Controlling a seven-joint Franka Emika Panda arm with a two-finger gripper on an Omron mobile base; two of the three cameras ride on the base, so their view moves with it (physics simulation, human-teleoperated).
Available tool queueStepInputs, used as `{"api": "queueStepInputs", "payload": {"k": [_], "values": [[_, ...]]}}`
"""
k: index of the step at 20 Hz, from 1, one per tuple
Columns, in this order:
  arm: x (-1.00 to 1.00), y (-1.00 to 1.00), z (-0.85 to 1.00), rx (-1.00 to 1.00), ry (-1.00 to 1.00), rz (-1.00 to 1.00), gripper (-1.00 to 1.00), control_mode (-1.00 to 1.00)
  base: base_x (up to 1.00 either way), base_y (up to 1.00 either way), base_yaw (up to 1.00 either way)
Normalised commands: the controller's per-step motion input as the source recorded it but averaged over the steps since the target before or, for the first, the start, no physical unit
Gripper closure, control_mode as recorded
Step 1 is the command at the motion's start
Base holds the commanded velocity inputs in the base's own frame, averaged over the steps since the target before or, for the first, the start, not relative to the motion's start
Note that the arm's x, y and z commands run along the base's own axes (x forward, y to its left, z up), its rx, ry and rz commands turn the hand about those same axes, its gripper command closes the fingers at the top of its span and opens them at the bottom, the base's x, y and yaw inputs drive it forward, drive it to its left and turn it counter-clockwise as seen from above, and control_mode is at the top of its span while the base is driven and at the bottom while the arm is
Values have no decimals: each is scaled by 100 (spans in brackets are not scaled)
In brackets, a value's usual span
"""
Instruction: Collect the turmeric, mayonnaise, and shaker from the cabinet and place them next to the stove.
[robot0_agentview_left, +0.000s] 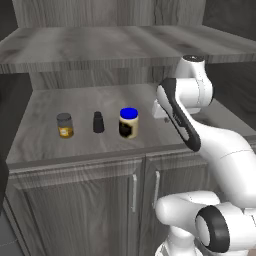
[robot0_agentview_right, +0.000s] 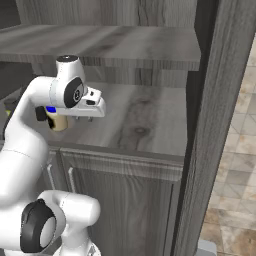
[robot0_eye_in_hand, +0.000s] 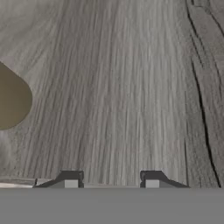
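The mayonnaise (robot0_agentview_left: 128, 123) stands upright on the lower open shelf (robot0_agentview_left: 45, 137) of the cabinet (robot0_agentview_left: 75, 205), rightmost of a row of three; the shaker (robot0_agentview_left: 98, 122) stands just to its left and the turmeric (robot0_agentview_left: 65, 125) further left, all apart from one another and none yet collected. My gripper (robot0_eye_in_hand: 111, 180) hangs above bare shelf wood to the right of the mayonnaise, pointing down, with the fingertips (robot0_eye_in_hand: 71, 178) well apart and nothing between them. I judge the step in hand to be the first approach. To do it well, I keep the jaws wide while moving in, since the mayonnaise is the stoutest item; I travel left along the shelf, keep below the upper shelf board (robot0_agentview_left: 125, 47), and close on the jar body under the blue lid so the shaker beside it is not struck. From the right base camera my own arm (robot0_agentview_right: 30, 120) covers most of the row: a strip of blue lid and part of the cream jar show, the turmeric shows in part at the left edge. The hand camera shows a brownish blurred patch at the left edge that I cannot identify. The stove is out of frame, so the placing spot cannot be judged
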Motion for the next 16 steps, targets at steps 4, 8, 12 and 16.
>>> {"api": "queueStepInputs", "payload": {"k": [4,8,12,16], "values": [[-24,0,0,0,-2,0,-100,-100,0,0,0],[-62,14,-22,-2,-7,6,-100,-100,0,0,0],[-50,52,-32,0,-8,21,-100,-100,0,0,0],[-5,50,-5,3,-5,25,-100,-100,0,0,0]]}}
